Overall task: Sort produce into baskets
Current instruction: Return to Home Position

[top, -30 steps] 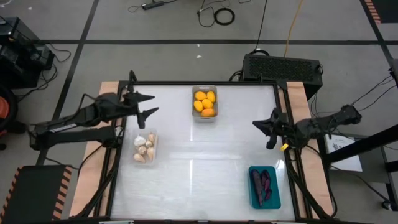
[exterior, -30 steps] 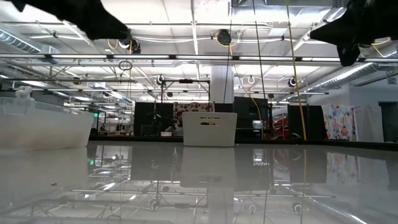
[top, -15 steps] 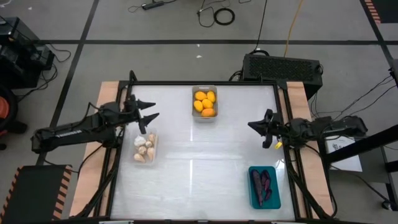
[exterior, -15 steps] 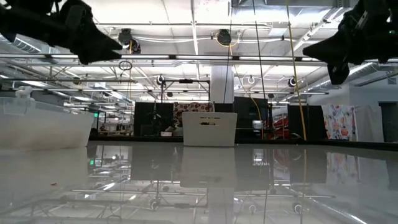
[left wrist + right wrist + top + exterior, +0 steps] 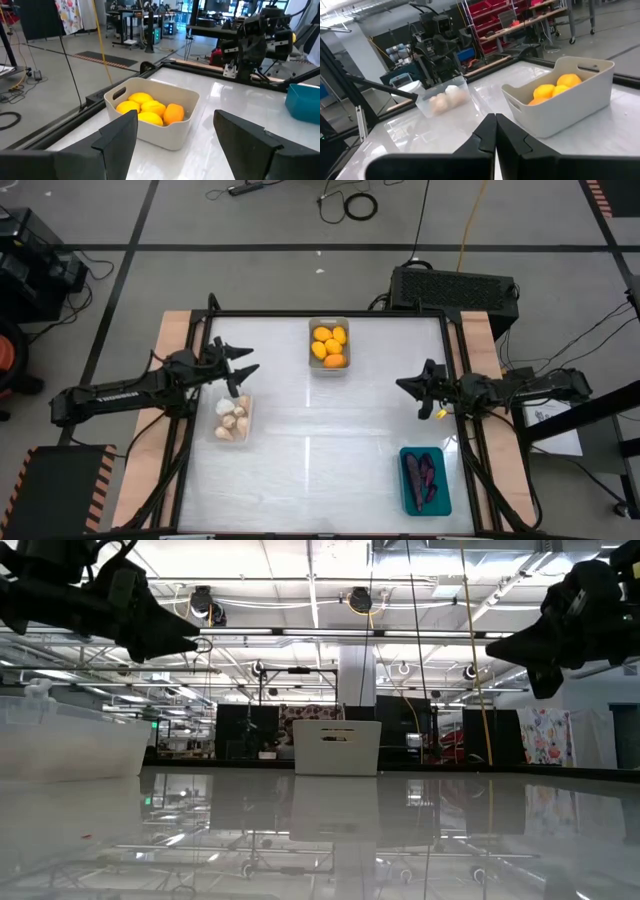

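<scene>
Several yellow-orange fruits (image 5: 329,346) lie in the grey bin (image 5: 313,363) at the table's far middle; they also show in the left wrist view (image 5: 150,111) and the right wrist view (image 5: 555,89). Pale bulbs (image 5: 231,418) lie in the clear bin (image 5: 249,413) at the left. Dark purple pieces (image 5: 422,477) lie in the teal bin (image 5: 406,495) at the near right. My left gripper (image 5: 240,368) is open and empty, above the table just beyond the clear bin. My right gripper (image 5: 408,390) is shut and empty, near the table's right edge.
The white tabletop (image 5: 330,440) lies between the three bins. A wooden frame (image 5: 490,340) borders the table's left and right sides. A black box (image 5: 455,285) stands beyond the far right corner. Cables lie on the floor beyond the table.
My left gripper has moved down and a little toward the table's near edge, closer to the clear bin. My right gripper has moved down and toward the table's left, farther over the table. The bins and produce have stayed where they were.
</scene>
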`<state>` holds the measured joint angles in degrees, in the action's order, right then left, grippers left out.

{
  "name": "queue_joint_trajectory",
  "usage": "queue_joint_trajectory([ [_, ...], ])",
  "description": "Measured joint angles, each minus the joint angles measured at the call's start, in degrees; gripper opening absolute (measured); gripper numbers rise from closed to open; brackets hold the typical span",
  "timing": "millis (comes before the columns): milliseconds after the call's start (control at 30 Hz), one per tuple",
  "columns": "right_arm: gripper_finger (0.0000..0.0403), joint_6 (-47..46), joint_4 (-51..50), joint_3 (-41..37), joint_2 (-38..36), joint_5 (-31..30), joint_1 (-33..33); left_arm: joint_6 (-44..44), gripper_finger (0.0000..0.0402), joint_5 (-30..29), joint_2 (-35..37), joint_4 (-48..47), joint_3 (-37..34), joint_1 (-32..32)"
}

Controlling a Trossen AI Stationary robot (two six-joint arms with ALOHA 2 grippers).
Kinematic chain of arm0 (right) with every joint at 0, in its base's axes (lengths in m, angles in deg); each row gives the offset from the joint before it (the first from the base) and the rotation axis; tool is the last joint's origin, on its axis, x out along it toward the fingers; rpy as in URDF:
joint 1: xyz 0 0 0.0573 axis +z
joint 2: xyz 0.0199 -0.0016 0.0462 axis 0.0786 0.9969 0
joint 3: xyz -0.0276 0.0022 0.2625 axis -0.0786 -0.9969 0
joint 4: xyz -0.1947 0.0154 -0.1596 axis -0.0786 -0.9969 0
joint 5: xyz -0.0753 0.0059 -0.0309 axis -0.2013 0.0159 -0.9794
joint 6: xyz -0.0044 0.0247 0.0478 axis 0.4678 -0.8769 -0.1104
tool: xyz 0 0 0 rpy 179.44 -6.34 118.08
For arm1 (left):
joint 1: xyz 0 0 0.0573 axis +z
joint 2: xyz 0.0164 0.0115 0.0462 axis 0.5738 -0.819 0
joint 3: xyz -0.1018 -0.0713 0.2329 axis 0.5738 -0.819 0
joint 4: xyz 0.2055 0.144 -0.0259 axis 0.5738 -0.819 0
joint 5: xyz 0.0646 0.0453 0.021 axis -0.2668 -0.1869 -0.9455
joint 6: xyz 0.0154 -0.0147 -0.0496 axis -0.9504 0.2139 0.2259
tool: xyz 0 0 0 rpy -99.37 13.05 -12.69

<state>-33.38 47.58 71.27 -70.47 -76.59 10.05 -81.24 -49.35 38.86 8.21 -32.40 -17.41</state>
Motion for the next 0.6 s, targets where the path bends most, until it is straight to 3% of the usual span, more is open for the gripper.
queue_joint_trajectory([
  [500,0.0000,3.8,0.0,0.0,0.0,-1.2,-1.0,-1.1,0.0267,1.2,0.0,2.2,-0.1,-0.1],
  [600,0.0000,4.5,0.0,0.0,0.0,-1.1,-1.8,0.3,0.0267,4.1,0.0,10.8,-3.8,-0.1],
])
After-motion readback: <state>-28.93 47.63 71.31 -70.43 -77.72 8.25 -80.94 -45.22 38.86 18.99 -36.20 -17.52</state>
